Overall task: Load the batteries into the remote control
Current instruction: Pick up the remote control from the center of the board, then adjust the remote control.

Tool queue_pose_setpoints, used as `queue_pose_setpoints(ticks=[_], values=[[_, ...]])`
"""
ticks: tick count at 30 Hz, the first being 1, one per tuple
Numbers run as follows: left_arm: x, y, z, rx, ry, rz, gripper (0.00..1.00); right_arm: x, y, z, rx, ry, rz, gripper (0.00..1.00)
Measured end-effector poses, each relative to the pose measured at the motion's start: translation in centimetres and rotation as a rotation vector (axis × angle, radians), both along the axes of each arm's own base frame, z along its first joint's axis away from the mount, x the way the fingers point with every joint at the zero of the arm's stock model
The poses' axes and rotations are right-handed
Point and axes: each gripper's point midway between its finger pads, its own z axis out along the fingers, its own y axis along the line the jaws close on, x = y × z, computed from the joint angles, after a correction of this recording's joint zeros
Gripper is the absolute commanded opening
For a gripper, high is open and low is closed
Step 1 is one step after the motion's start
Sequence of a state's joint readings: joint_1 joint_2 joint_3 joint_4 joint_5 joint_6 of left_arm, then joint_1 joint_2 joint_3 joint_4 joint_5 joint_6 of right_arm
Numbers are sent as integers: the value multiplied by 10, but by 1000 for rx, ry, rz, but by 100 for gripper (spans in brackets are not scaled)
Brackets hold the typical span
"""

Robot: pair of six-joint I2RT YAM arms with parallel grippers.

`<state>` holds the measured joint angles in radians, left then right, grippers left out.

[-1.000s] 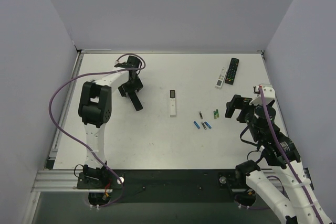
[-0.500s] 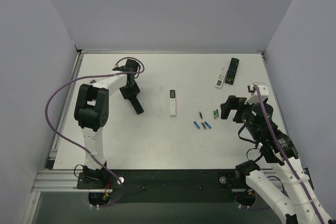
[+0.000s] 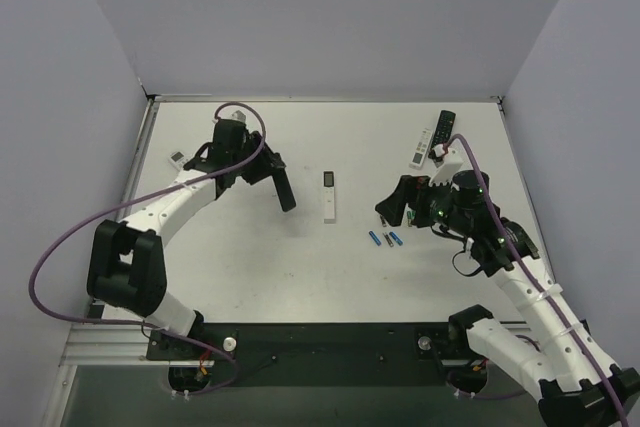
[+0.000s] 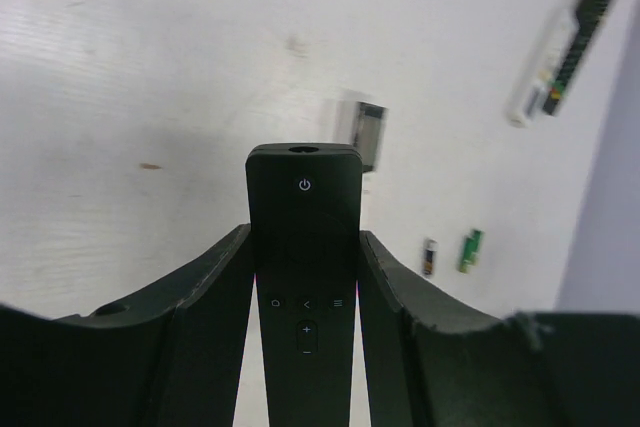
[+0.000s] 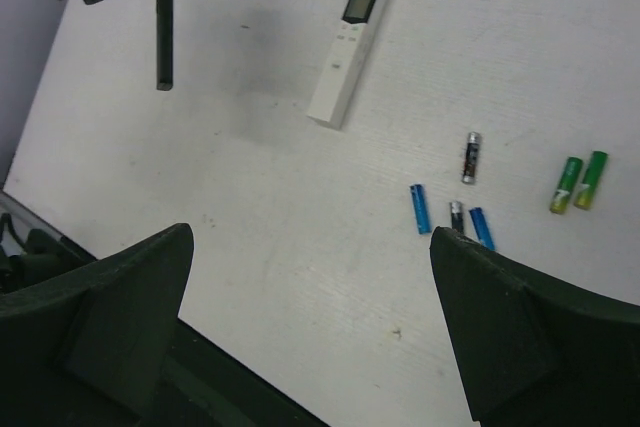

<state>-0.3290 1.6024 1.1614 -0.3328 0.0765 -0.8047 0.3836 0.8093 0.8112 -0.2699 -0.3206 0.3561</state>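
Nearest the arm bases, three of the small cylindrical batteries (image 3: 385, 239) lie in a loose cluster on the white table (image 3: 250, 267). Two are blue, with a dark one between them. In the right wrist view, just beyond the cluster, a dark cell with metallic ends (image 5: 471, 157) lies alone. To its right a pair of green cells (image 5: 577, 183) lies side by side.

The right gripper (image 3: 393, 205) hangs over this spot. Its jaws are spread wide with nothing between them, and in the overhead view it partly hides the green and lone dark cells.

A little farther back, near the table's middle, a slim white remote with a small dark screen (image 3: 329, 196) lies flat, well apart from the batteries.

Left of it, the left gripper (image 3: 272, 171) is clamped on a slim black remote with a power button (image 4: 305, 237). Both fingers (image 4: 225, 277) press its long sides, and it is held above the table, its far end pointing toward the white remote.

At the far right a long black remote (image 3: 445, 125) and a white remote with coloured buttons (image 3: 421, 148) lie beside each other. At the far left sits a small white object (image 3: 177, 157), too small to identify.
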Motion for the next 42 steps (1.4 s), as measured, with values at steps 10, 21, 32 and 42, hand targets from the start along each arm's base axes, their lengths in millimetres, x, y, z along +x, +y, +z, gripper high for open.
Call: queue_pose_setpoints(ticks=[10,21,32,42], values=[[-25,-79,118,-445,-366,-229,12,2,71,34,325,48,259,99],[-71,-111,235,-688,-673,-402,12,-3,124,74,601,96,489,97],[-92,-122,258,-773,-728,-467,12,-16,145,92,703,114,638,71],[-105,-121,267,-788,-757,-498,17,-31,154,99,720,129,738,16]])
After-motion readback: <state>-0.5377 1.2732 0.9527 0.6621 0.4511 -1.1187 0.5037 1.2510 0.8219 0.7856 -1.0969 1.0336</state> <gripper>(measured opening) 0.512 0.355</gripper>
